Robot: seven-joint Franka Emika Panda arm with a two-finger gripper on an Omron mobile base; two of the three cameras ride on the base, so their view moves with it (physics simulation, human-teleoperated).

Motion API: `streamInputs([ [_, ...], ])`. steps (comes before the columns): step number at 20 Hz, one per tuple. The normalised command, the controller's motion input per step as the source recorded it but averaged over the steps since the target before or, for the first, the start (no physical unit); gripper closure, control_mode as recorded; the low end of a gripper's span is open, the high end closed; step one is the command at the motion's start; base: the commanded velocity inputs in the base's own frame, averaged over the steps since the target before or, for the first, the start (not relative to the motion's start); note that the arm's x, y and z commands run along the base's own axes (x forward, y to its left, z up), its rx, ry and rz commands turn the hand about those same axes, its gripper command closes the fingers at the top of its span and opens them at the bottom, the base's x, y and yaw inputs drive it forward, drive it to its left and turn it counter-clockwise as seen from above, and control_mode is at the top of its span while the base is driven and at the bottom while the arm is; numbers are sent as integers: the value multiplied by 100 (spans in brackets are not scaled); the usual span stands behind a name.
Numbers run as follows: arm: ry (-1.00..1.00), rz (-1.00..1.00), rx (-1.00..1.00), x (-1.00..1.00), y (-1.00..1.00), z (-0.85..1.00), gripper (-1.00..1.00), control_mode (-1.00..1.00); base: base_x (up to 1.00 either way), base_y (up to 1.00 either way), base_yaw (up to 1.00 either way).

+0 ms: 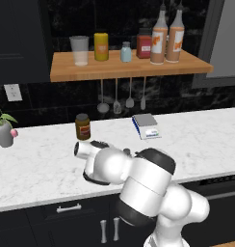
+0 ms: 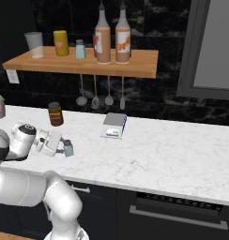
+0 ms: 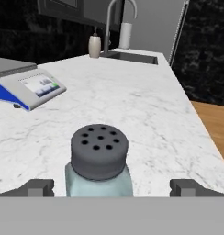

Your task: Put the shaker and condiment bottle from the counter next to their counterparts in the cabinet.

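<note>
Hand view: the shaker (image 3: 99,163) stands upright on the white marble surface (image 3: 146,114), centred between the two dark fingers (image 3: 38,187). The fingers are spread to full width, one on each side of the shaker, with a clear gap to the glass on both sides; nothing is gripped. The grey perforated cap faces the camera. A blue-and-white kitchen scale (image 3: 29,87) lies on the surface to the left, and a sink with a curved tap (image 3: 114,23) sits at the far end.

Right base view: the gripper (image 2: 64,146) is low over the surface (image 2: 172,154), with the pale-blue shaker (image 2: 68,149) at its tip. A brown dark-lidded jar (image 2: 55,114) stands behind it, well apart. The scale (image 2: 113,125) lies to the right of the jar.

Left base view: the wooden shelf (image 1: 129,70) carries, from left to right, a clear glass (image 1: 80,50), a yellow canister (image 1: 101,47), a second pale-blue shaker (image 1: 126,52), a red box (image 1: 144,45) and two tall orange-brown condiment bottles (image 1: 166,38) standing side by side, touching or nearly so. Four utensils (image 1: 122,99) hang below the shelf. A potted plant (image 1: 4,128) stands at the left edge of the surface.
</note>
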Motion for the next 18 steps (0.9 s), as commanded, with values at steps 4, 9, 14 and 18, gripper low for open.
streamInputs([
  [4, 3, 0, 0, 8, -13, -6, -100, -100, 0, 0, 0],
  [9, 7, 0, 0, 8, 0, -26, 100, -100, 0, 0, 0],
  [14, 10, 0, 0, 10, 0, -8, 100, -100, 0, 0, 0],
  [18, -11, 11, 0, -27, 0, 84, 100, -100, 0, 0, 0],
])
